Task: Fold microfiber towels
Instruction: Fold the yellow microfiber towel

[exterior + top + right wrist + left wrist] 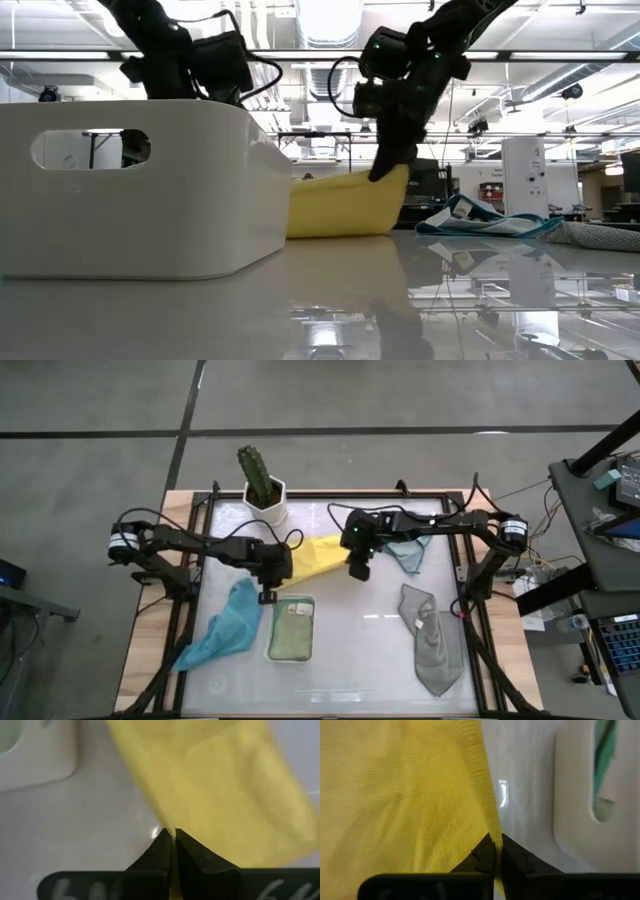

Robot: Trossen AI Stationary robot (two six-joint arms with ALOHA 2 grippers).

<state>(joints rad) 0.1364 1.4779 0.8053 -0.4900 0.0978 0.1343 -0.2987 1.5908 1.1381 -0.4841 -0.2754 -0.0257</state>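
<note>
Both pincers clamp yellow towel (wrist views)

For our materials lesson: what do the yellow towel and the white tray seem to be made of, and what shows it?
Yellow towel: soft woven cloth, matte; fine weave shows and it drapes where the fingers pinch it.
White tray: probably moulded plastic, smooth and slightly glossy, with rounded corners and a cut-out handle.

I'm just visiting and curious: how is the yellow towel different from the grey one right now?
The yellow towel is pinched at its edges by both the left gripper and the right gripper; the grey towel is held by neither. The yellow one hangs stretched between the arms in the middle of the table, while the grey one lies crumpled on the right. Both are soft cloths, still unfolded.
</note>
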